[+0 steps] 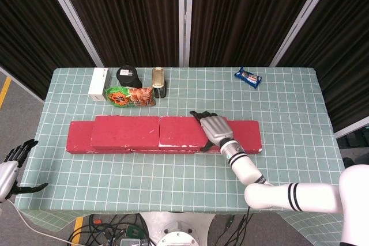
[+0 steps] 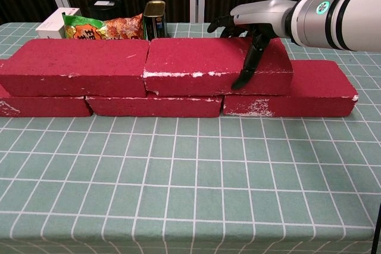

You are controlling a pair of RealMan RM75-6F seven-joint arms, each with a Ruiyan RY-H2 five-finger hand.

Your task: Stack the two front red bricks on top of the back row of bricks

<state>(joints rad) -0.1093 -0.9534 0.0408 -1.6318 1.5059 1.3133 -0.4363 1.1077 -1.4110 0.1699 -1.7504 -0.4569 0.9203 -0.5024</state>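
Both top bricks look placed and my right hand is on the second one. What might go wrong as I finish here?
The right hand grips the right top brick, thumb down its front face; pulling away carelessly may drag it off the bottom row. The two top bricks meet tightly, so further pushing could shove the left top brick leftward. The can and snack bag sit close behind; a backward nudge might hit them.
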